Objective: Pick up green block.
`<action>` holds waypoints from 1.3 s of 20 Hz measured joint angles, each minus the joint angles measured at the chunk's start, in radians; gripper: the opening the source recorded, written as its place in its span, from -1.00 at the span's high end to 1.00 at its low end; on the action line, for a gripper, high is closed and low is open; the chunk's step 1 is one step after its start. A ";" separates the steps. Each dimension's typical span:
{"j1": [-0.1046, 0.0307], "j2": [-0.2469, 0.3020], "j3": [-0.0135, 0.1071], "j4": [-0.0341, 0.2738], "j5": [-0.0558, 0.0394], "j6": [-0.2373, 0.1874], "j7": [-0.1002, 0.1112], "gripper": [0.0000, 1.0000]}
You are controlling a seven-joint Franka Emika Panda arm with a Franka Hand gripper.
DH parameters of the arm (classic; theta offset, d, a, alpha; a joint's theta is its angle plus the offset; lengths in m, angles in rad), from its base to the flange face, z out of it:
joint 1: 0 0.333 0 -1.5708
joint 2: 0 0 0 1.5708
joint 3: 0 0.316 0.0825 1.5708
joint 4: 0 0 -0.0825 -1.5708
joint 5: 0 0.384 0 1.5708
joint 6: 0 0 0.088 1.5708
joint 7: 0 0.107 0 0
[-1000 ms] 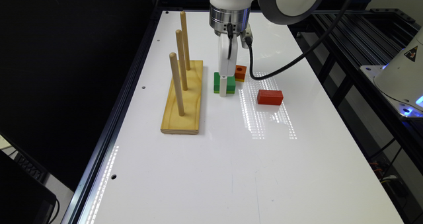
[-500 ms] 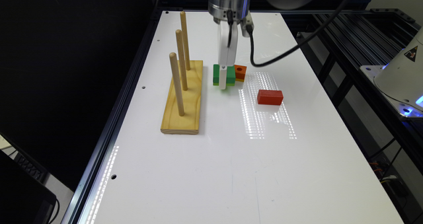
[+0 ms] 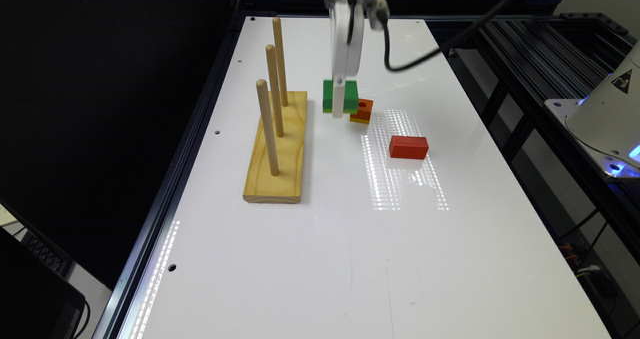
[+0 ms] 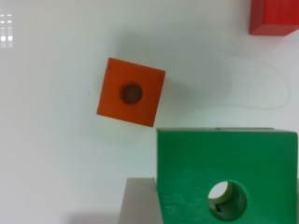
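End effector [image 3: 339,99] hangs vertically from the top edge of the exterior view, clamped on the green block [image 3: 340,95]. In the wrist view, one grey finger [image 4: 138,200] presses flat against a side face of the green block [image 4: 226,175]; the opposite finger is at the frame edge and cannot be made out clearly. The block is square, with a round centre hole through which the white surface is visible.

Green block position: held between the fingers, apparently raised clear of the table [image 3: 350,239], although the exterior view does not show the gap plainly. It sits just beside the orange block [image 3: 362,111], on the side towards the exterior view's left.

Orange block [image 4: 131,92]: smaller, square, with a dark centre hole, lying flat on the table and rotated relative to the green block.

Red block [image 3: 408,147]: solid rectangular piece, resting on the table towards the exterior view's right, well apart from the other two blocks. One corner of it appears in the wrist view [image 4: 274,17].

Wooden peg base [image 3: 276,151]: three upright pegs in a row, standing towards the exterior view's left of the green block
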 joint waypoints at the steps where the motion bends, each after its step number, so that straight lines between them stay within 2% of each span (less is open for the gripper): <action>1: 0.000 -0.024 0.000 -0.001 0.0000 -0.025 0.000 1.00; 3: 0.000 -0.054 0.001 -0.005 0.0000 -0.054 0.000 1.00; 8: 0.000 -0.073 0.001 -0.002 0.0000 -0.065 0.000 1.00; 14: 0.000 -0.152 0.002 -0.002 0.0000 -0.142 0.000 1.00; 22: 0.000 -0.165 0.002 -0.001 0.0000 -0.148 0.000 1.00; 26: 0.000 -0.195 0.002 -0.001 0.0000 -0.174 0.000 1.00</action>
